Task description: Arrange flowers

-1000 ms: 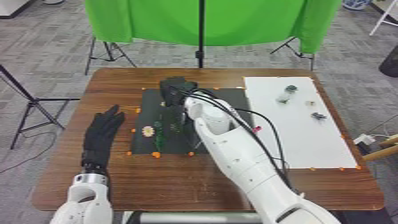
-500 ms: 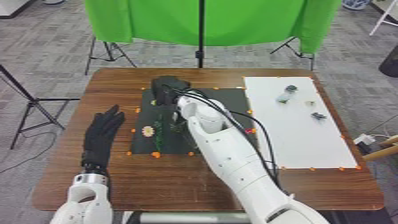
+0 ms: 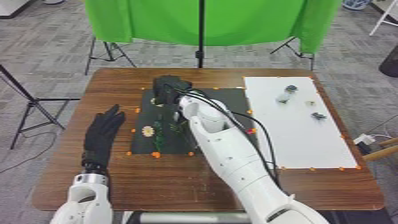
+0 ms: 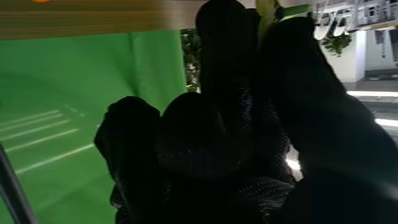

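My right hand (image 3: 167, 87) is over the far left part of the dark sheet (image 3: 178, 145). In the right wrist view, thumb and fingers of the right hand (image 4: 222, 60) pinch a pale yellow-green stem (image 4: 266, 12); its far end is hidden. A small pale flower (image 3: 156, 102) shows just below the hand. Nearer on the sheet lies a cream flower (image 3: 147, 131), beside a green leafy stem (image 3: 159, 136). A pink-red bloom (image 3: 250, 131) is at the sheet's right edge, by my right arm. My left hand (image 3: 104, 127) hovers left of the sheet with straight fingers.
On the white board (image 3: 311, 147) at the right lie a dark bluish flower (image 3: 290, 88), a whitish piece (image 3: 283, 98), a small pale piece (image 3: 310, 103) and a grey-green flower (image 3: 318, 116). Orange bits line the sheets' edges. A green cloth (image 3: 151, 20) hangs beyond the table.
My right hand has shifted a little to the left over the dark sheet, and its forearm has swung left with it. The left hand has stayed still.
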Motion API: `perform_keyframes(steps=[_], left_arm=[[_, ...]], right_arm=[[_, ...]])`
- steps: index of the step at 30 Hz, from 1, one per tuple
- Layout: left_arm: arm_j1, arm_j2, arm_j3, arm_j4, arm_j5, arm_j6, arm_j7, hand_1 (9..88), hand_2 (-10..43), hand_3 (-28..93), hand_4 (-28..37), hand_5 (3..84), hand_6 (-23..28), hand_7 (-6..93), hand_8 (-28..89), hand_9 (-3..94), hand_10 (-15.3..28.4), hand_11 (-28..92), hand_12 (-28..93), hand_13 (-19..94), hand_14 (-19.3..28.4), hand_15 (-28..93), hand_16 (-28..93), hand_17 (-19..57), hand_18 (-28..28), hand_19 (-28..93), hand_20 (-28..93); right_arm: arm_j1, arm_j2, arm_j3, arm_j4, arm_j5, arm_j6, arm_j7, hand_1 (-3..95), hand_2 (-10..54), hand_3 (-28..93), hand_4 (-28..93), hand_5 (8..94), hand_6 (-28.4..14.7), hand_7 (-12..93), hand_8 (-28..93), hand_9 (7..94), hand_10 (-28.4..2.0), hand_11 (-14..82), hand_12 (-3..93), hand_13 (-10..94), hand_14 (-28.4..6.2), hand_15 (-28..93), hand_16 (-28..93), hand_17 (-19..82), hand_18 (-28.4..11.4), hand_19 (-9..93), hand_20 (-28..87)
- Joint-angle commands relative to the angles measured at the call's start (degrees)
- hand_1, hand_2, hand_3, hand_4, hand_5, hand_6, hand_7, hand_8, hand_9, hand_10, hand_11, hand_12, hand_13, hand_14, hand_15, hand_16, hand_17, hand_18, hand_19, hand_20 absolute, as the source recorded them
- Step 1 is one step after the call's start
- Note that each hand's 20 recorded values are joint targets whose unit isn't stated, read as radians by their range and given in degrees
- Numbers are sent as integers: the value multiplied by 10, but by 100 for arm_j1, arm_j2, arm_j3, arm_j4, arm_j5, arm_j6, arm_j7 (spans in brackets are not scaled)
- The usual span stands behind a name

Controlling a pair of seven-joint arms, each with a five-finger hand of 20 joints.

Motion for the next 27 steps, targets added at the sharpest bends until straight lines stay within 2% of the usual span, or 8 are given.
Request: perform_keyframes(steps=[1,12,16,19,22,24,27], left_arm=[[62,-56,-9,45,29,-84,-2,144,13,655,-283,415,40,55,-54,429,114,88,130,306,134,82,8,42,95,11,154],[73,-71,-10,38,43,-90,-17,153,3,655,-283,413,39,55,-54,429,112,87,130,307,134,82,9,41,96,11,154],[79,-65,-10,36,51,-96,-28,155,2,654,-283,415,39,55,-54,428,112,87,131,307,135,82,9,40,96,11,154],[107,-71,-24,28,54,-112,-39,156,2,653,-283,414,39,55,-54,428,113,87,131,307,135,82,9,40,96,11,154],[129,-70,-42,23,42,-130,-61,155,2,655,-283,415,39,55,-54,428,113,87,131,307,135,82,9,40,96,11,154],[122,-69,-67,36,58,-159,-87,155,2,654,-283,415,39,55,-54,428,113,86,131,307,135,82,9,40,96,11,154],[221,-52,-96,-26,61,-128,-110,155,1,657,-283,415,39,56,-54,428,113,86,131,306,135,82,9,41,96,11,154]], right_arm=[[57,-12,60,45,-2950,70,25,559,-95,536,-183,746,19,190,76,863,-95,188,377,877,-21,691,349,651,-116,932,662],[38,73,-72,-55,-2780,-127,-11,523,-95,571,-193,721,17,180,59,852,-99,208,355,873,-23,693,348,646,-118,932,661],[300,505,-621,-330,-1790,-279,293,511,-95,586,-203,719,17,182,57,848,-100,220,344,871,-23,693,349,645,-119,932,660],[636,1169,-1237,-898,-407,-353,868,507,-95,580,-199,717,17,183,57,839,-104,231,328,865,-27,691,350,640,-121,932,658],[859,2203,-1648,-1978,1149,-397,1618,481,-95,592,-184,705,15,177,52,814,-115,258,266,853,-32,681,352,622,-127,932,647],[835,2837,-1592,-2611,1781,-383,1942,462,-95,609,-185,695,12,173,44,798,-120,255,257,840,-39,669,349,606,-131,932,627],[533,3713,-1258,-3460,2332,-557,2292,428,-95,633,-175,678,11,161,2,768,-132,232,248,804,-59,643,343,566,-141,932,572]])
